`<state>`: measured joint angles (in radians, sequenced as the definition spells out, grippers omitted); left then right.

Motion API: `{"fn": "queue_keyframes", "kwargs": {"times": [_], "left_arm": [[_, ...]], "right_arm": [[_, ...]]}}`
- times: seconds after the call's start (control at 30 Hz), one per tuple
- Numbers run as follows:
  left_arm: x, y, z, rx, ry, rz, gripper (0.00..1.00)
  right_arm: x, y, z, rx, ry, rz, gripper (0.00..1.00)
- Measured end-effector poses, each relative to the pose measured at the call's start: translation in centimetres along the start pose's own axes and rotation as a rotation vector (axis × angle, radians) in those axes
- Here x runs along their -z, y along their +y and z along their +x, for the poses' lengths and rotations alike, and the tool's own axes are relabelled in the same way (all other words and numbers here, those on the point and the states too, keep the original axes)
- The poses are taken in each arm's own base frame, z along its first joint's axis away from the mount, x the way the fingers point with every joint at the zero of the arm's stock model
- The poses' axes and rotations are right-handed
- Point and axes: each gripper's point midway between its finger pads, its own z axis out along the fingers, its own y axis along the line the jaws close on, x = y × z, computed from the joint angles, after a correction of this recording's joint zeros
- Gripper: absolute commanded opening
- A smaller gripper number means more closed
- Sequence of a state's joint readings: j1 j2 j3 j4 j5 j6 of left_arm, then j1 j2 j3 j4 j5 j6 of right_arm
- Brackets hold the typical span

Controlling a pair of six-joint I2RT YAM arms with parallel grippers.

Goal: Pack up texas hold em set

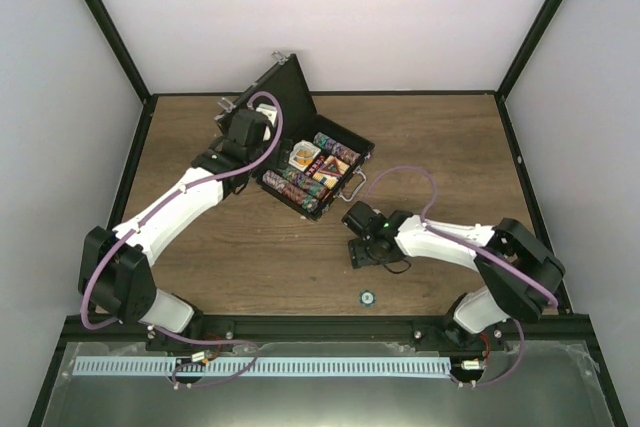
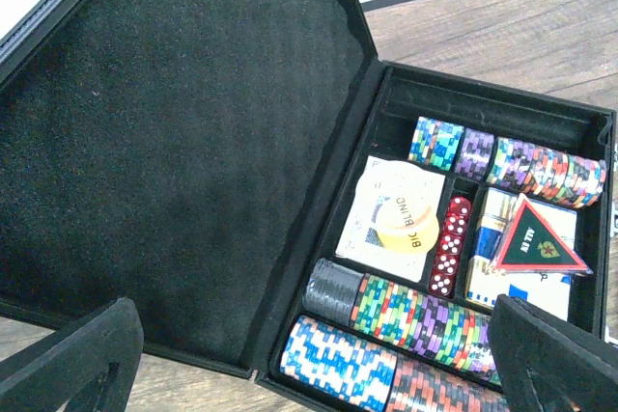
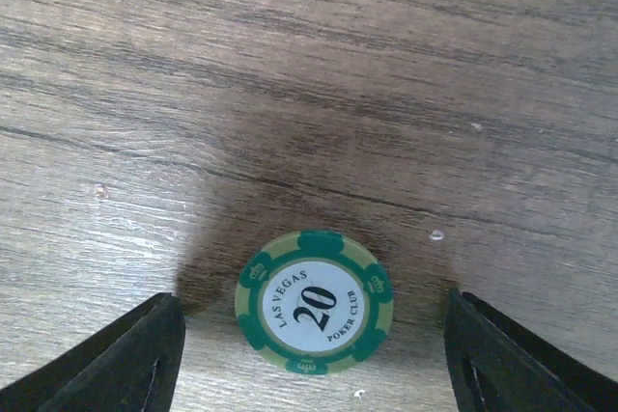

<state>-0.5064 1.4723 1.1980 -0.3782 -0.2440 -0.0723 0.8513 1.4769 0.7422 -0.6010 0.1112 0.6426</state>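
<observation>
Reaching from its base at the near left, my left arm (image 1: 180,202) stretches diagonally across the tabletop (image 1: 250,267), its wrist up against the raised lid (image 2: 174,142) of the black briefcase (image 1: 290,97). My left tool (image 2: 311,325) is spread wide and holds nothing; its fingers (image 2: 68,364) frame the lid's felt lining and the tray. The briefcase sits open toward the far middle, lid tilted up on its left. Inside lie rows of multicoloured poker chips (image 2: 425,315), a card deck (image 2: 372,200) with an orange button (image 2: 406,224) on it, red dice (image 2: 449,248) and a second deck (image 2: 526,291) under the triangular marker (image 2: 536,238). On the right, my right arm (image 1: 440,242) folds at the elbow and runs leftward, wrist turned down near the case's handle (image 1: 352,187). My right tool (image 3: 311,335) gapes over a green chip (image 3: 314,301) marked 20, flat on the wood, touching neither finger.
</observation>
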Motion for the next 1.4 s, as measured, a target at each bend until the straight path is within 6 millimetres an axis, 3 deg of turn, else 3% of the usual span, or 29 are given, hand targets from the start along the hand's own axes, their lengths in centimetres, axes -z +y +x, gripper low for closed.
{"fn": "queue_keyframes", "kwargs": {"times": [0.6,0.83,0.97,1.13,1.23,1.4], "left_arm": [[0.2,0.0,0.0,0.007,0.002,0.002,1.00],[0.0,-1.5,0.6,0.070,0.019,0.090,0.99],[0.0,-3.8,3.0,0.165,0.056,0.218,0.96],[0.4,-6.9,9.1,0.304,0.184,0.389,0.94],[0.9,-8.9,11.8,0.366,0.258,0.484,0.91],[1.6,-11.6,12.8,0.431,0.317,0.632,0.77]], "right_arm": [[-0.4,0.9,-0.6,0.017,-0.008,0.042,0.51],[-0.4,1.1,-0.6,0.023,-0.014,0.041,0.44],[-0.3,1.1,-0.6,0.027,-0.014,0.038,0.44],[0.6,1.5,-0.9,0.039,-0.035,0.010,0.44],[1.3,1.9,-1.3,0.047,-0.057,-0.017,0.43],[2.1,2.8,-2.1,0.069,-0.093,-0.067,0.44]]}}
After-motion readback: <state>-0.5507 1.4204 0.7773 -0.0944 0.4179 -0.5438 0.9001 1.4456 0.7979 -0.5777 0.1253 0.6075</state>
